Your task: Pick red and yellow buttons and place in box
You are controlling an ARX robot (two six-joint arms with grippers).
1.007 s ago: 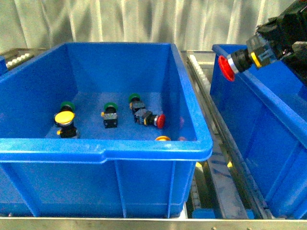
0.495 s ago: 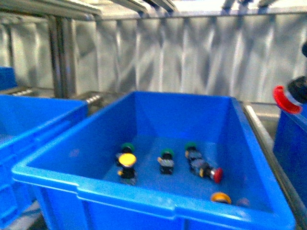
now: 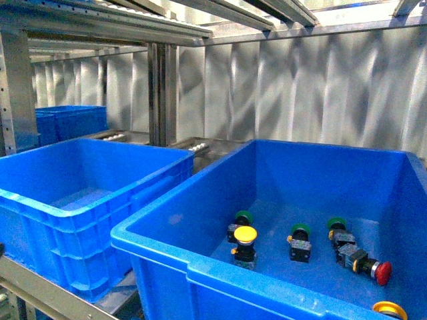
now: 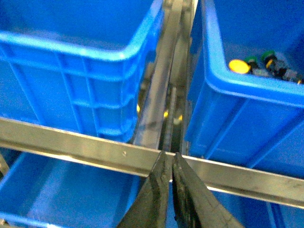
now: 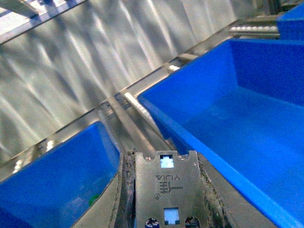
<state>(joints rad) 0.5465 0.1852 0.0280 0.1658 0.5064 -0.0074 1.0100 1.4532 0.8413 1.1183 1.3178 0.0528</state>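
A yellow button stands upright, cap up, toward the left side of the blue bin's floor. A red button lies on its side nearer the bin's right wall, cap pointing right. Another yellow cap shows at the bin's near right corner. The right gripper pinches a lettered switch body, its cap hidden.

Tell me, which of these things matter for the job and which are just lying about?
Job: yellow button; red button; second yellow cap; held switch, cap hidden.
Lying about: green buttons; steel frame.
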